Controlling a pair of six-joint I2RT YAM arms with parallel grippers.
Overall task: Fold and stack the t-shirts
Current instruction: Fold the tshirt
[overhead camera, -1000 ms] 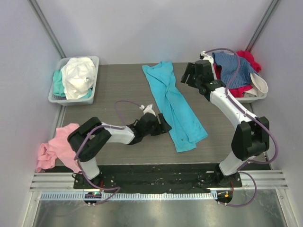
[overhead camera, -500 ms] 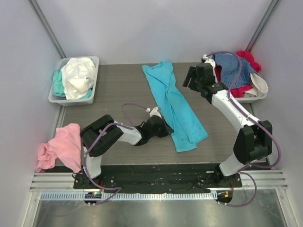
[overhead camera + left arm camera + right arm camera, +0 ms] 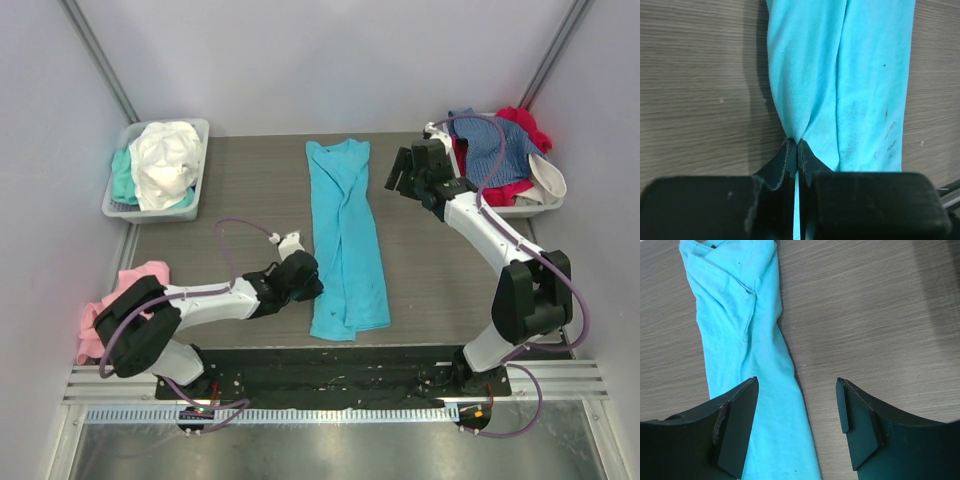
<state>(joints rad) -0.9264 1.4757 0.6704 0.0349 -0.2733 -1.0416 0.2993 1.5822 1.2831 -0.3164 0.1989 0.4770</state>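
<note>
Two robot arms reach over a dark wood-grain table (image 3: 240,190), seen from above. One turquoise t-shirt (image 3: 345,235) lies in the middle of the table, folded lengthwise into a long narrow strip. It runs from 12 o'clock down to 6 o'clock, and its lower end sits close to the near edge.

The left arm (image 3: 205,298) comes in low from 8 o'clock. The left jaws are clenched on the strip's left edge, near its lower end. In the left wrist view the cloth is gathered to a pinched point between the two closed fingers (image 3: 785,160), with creases fanning away from it.

The right arm (image 3: 485,235) stretches toward 1 o'clock. The right jaws are spread wide and grasp nothing, and they sit just right of the strip's upper end. In the right wrist view one finger hangs over the shirt's edge and the other over bare table (whether either touches down cannot be told).

At 10 o'clock a pale grey tray (image 3: 118,208) holds a crumpled white t-shirt (image 3: 165,160) heaped on a mint t-shirt (image 3: 122,178). At 2 o'clock a second tray (image 3: 540,208) holds a denim-blue t-shirt (image 3: 495,145) draped over a red t-shirt (image 3: 527,125). A pink t-shirt (image 3: 88,328) lies bunched at 8 o'clock, at the table's left edge, partly hidden by the left arm.
</note>
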